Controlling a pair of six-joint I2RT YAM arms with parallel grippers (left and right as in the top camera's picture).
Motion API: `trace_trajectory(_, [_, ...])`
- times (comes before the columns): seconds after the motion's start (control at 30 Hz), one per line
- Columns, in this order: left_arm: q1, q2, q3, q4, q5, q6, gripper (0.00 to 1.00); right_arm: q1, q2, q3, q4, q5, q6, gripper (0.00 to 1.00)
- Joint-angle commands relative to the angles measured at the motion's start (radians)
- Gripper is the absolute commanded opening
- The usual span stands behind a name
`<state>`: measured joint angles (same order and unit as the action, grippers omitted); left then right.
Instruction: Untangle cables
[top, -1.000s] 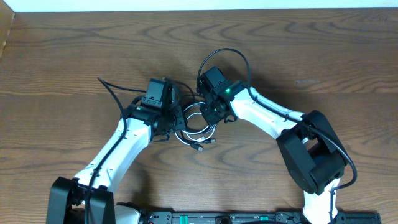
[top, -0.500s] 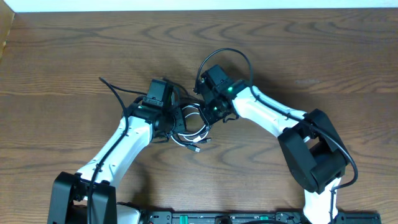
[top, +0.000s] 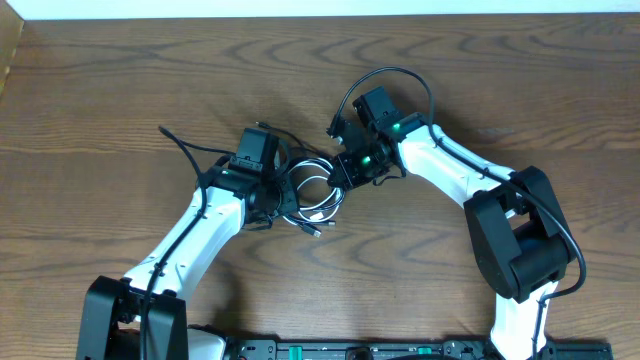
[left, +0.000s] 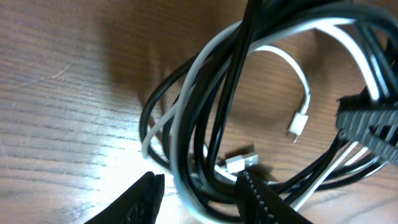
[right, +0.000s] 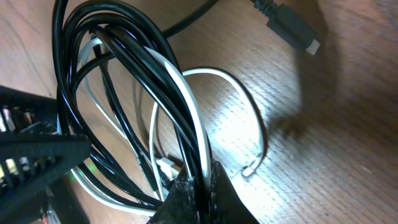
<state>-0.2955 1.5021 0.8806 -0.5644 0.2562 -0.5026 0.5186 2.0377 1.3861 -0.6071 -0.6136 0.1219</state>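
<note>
The cables (top: 312, 196) lie as a tangle of thin black cords and one white cord between my two grippers at mid-table. My left gripper (top: 283, 193) is part open around the tangle's left side. In the left wrist view, the left gripper (left: 199, 186) has black and white strands (left: 214, 112) running between its part-spread fingers. My right gripper (top: 347, 170) is at the tangle's right side. In the right wrist view, the right gripper (right: 200, 186) is shut on a black cord and the white cord (right: 186, 106). A white plug (left: 298, 124) lies loose inside the loop.
A black plug end (right: 292, 28) lies on the wood beyond the right gripper. The thicker black arm wire (top: 395, 72) loops above the right wrist. A thin black line (top: 178, 145) runs out to the left of the left wrist. Brown wooden table (top: 520, 70) all round.
My right gripper has risen slightly and turned. The left arm has stayed in place.
</note>
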Motion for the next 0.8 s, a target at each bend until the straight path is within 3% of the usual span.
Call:
trace_trajectory(0.0, [0.002,0.008,-0.002,0.023,-0.012,-0.063,0.43,0.008,0.003,0.002,0.002,-0.058,-0.019,0.01])
trace_trajectory(0.2, [0.002,0.008,-0.002,0.028,-0.01,-0.087,0.43,0.015,0.003,0.002,0.013,-0.168,-0.061,0.01])
trace_trajectory(0.77, [0.002,0.008,-0.002,0.053,-0.032,-0.087,0.41,0.027,0.003,0.002,0.013,-0.179,-0.105,0.01])
